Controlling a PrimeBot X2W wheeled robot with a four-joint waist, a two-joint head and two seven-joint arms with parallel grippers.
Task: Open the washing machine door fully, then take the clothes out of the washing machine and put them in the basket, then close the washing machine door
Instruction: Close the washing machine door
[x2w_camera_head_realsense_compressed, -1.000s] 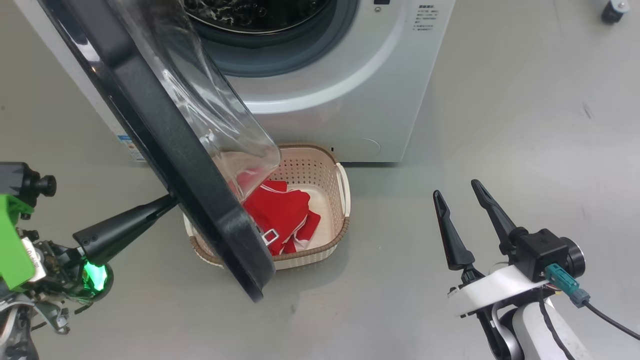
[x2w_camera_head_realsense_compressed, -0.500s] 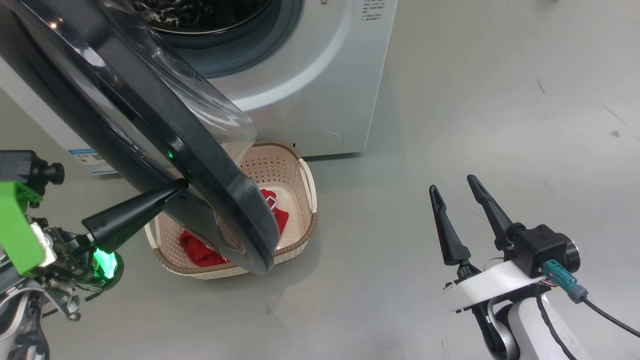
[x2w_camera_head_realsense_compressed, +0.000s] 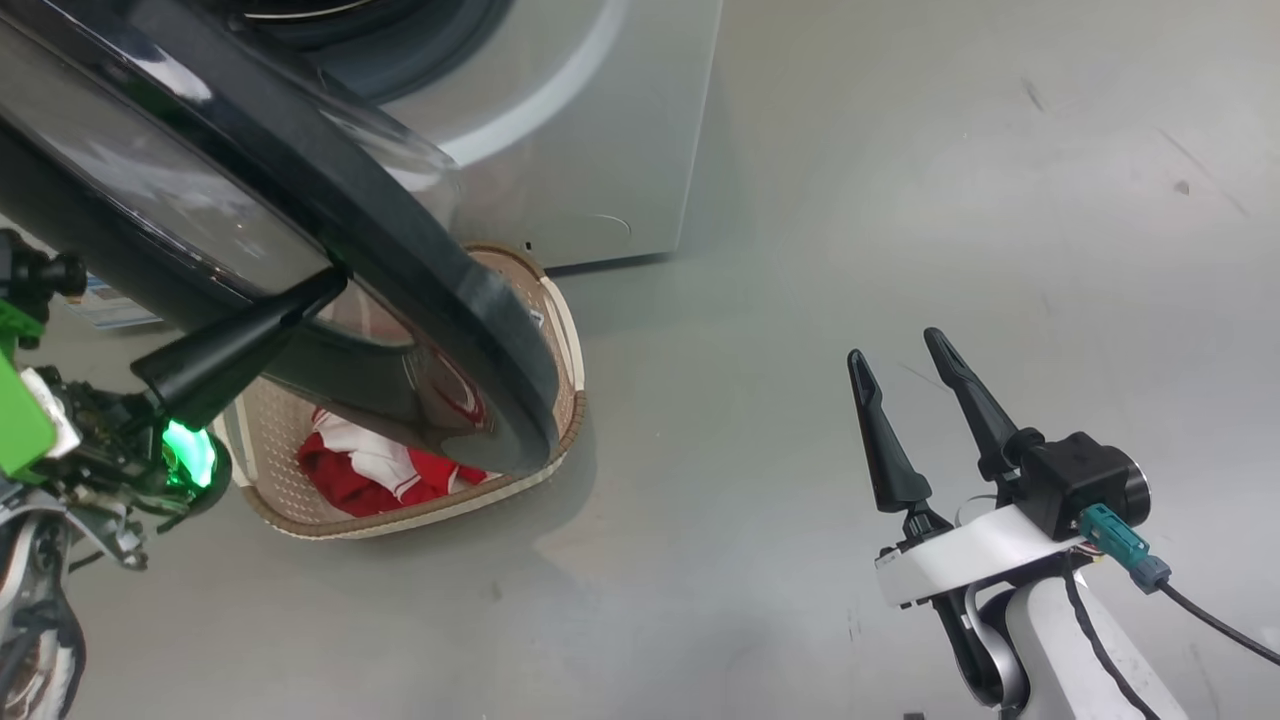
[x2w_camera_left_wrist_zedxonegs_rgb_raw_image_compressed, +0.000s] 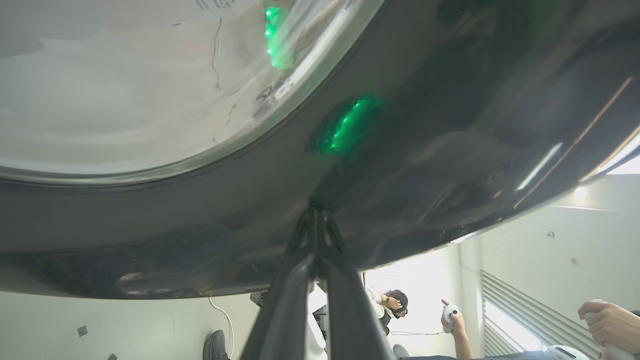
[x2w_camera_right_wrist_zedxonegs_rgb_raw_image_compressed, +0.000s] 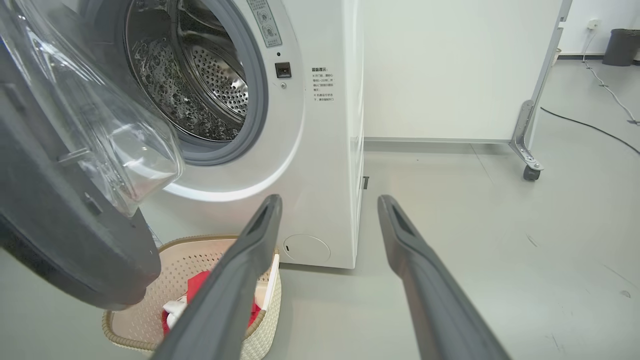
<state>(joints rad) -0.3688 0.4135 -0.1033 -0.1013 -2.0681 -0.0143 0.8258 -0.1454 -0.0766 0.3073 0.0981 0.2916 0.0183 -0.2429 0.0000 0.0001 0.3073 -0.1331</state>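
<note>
Head view, door: the washing machine door is swinging toward the washing machine. A second ago it was standing edge-on, and now its black face is covering more of the basket. The camera is turning too, so the whole picture is sliding.
Head view, left gripper: the left gripper is pinched tight with nothing inside, and its tip is pushing on the door's outer face.
Head view, clothes: the clothes are lying in the basket, which is sitting on the floor right at the machine's front.
Head view, right gripper: the right gripper is hanging wide and empty, well off to the side, just as before.
Left wrist view, touch: the left gripper is pressing its closed tip on the door's shiny black rim, beside the glass.
Right wrist view, drum: the drum is looking empty. The door is standing partly out over the basket, and the clothes are resting inside it.
Right wrist view, right gripper: the right gripper is spreading wide, holding nothing.
Meaning: the emptying is looking done, and the closing is going on. The door is likely needing more pushing.
</note>
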